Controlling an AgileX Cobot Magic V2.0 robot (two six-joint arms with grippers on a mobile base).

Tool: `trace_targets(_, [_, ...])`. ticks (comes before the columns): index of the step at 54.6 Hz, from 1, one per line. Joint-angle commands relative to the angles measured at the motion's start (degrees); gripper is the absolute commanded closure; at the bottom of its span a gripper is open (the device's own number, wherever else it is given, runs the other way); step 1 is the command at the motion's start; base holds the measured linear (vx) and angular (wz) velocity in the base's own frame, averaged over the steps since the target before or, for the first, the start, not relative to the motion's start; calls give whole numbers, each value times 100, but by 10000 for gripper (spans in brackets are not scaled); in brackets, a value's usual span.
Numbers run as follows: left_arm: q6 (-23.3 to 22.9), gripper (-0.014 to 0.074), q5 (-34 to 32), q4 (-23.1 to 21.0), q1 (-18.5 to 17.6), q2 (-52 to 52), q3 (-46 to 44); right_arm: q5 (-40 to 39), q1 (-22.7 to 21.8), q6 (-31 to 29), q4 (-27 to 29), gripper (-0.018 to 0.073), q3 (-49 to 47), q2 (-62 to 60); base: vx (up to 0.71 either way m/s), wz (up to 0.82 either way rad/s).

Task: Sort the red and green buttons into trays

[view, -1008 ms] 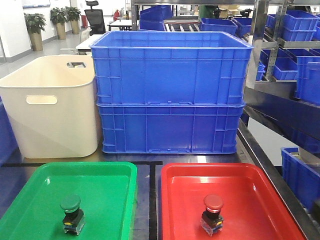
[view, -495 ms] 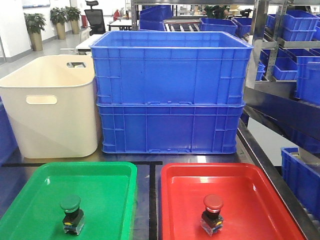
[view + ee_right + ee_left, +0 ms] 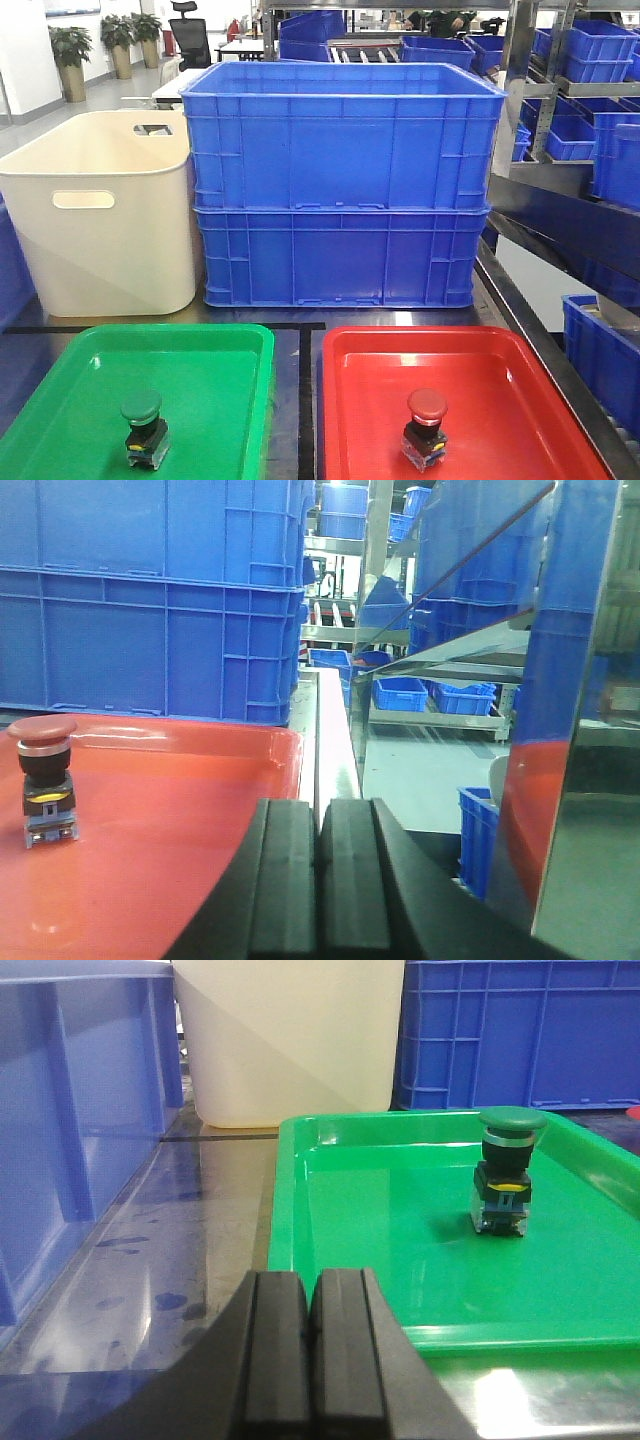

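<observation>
Already the sorting looks finished: the green button (image 3: 142, 428) stands upright on its black base inside the green tray (image 3: 215, 355), about the middle of it, and the red button (image 3: 426, 428) stands upright inside the red tray (image 3: 500, 355), a little left of that tray's middle. Each cap matches its tray, and the two trays lie side by side on the counter (image 3: 298, 400) with a dark strip between them.

From the left wrist view, the left gripper (image 3: 311, 1345) has its fingers pressed together with nothing between them. It sits off the tray's near left corner, with the green button at about 2 o'clock from it and well apart. From the right wrist view, the right gripper (image 3: 320, 875) is likewise pressed together and empty, low by the red tray's right rim, with the red button at about 10 o'clock and well apart.

Behind the trays, at 12 o'clock in the front view, stand the stacked blue bins (image 3: 340, 180), and the cream tub (image 3: 100, 210) sits at about 11 o'clock beside them.

My judgement is that the step in hand is an idle pause, with neither arm showing in the front view. No further pick seems called for; the next move would only be to keep both arms clear of the trays so neither button is knocked over
</observation>
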Motion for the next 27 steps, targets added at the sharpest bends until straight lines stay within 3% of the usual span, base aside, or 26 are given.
trace_targets(1, [-51, 603, -459, -1, 11, -80, -119, -519, 9, -45, -69, 571, 76, -71, 0, 0])
trace_targets(27, [-51, 602, -459, -1, 11, -80, -119, -519, 9, -52, -69, 571, 76, -70, 0, 0])
